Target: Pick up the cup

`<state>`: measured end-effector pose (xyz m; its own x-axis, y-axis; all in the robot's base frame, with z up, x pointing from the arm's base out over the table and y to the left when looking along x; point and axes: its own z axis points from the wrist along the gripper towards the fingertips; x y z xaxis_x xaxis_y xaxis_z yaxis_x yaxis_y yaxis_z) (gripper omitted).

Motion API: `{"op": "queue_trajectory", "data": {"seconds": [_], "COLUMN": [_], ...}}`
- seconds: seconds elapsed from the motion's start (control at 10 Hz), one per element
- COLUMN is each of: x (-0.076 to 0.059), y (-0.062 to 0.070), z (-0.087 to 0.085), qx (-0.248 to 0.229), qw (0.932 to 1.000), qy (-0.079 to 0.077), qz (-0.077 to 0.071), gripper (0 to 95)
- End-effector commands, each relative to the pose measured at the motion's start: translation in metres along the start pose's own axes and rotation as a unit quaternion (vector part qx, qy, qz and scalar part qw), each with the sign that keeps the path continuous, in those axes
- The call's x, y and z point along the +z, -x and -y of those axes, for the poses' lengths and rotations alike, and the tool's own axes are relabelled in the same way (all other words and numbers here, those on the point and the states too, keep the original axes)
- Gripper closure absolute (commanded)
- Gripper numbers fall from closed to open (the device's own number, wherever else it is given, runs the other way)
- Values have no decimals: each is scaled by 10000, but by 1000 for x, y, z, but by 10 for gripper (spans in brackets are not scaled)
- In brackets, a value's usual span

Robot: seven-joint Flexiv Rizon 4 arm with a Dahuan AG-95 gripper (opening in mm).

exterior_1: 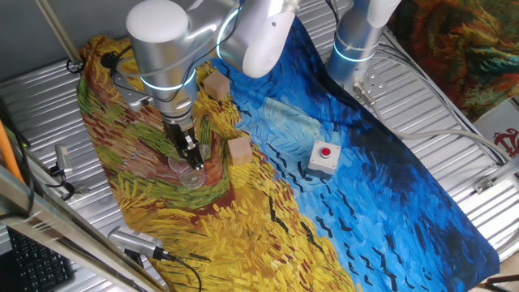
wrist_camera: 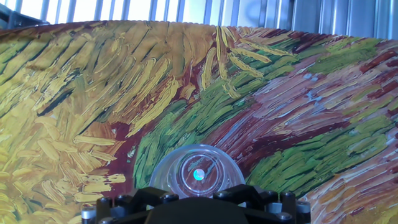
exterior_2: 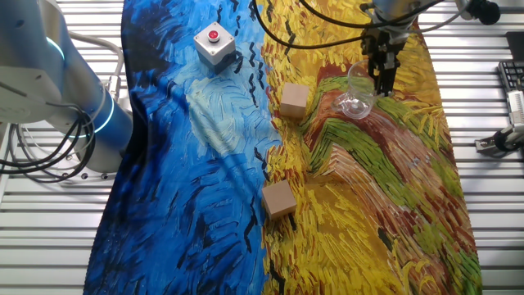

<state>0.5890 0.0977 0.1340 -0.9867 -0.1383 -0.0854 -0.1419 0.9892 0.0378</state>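
Observation:
The cup (exterior_1: 191, 172) is small and transparent, over the brown and green part of the painted cloth. In the other fixed view the cup (exterior_2: 354, 94) shows against the cloth beside the fingers. My gripper (exterior_1: 188, 152) points down from above it, and its narrow fingers (exterior_2: 382, 78) are open. In the hand view I look down into the cup (wrist_camera: 196, 171), just ahead of the black gripper body (wrist_camera: 196, 202). I cannot tell whether its base touches the cloth.
Two tan wooden cubes lie near: one (exterior_1: 239, 150) just right of the cup, one (exterior_1: 216, 86) further back. A white box with a red button (exterior_1: 324, 156) sits on the blue part of the cloth (exterior_1: 389, 203). Cables and metal rails edge the table.

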Motion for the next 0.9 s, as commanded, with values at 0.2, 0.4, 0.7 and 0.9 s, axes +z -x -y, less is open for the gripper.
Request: {"op": "queue_trajectory", "data": {"seconds": [0.2, 0.4, 0.7, 0.9], "x": [2, 4, 5, 6], "y": [0, 0, 0, 0], "z": [0, 0, 0, 0], "qx": [-8, 1, -9, -15], "qw": [10000, 10000, 10000, 10000], "qy": [3, 5, 6, 5], "qz": [11, 15, 19, 27], "gripper": [0, 0, 0, 0]}}
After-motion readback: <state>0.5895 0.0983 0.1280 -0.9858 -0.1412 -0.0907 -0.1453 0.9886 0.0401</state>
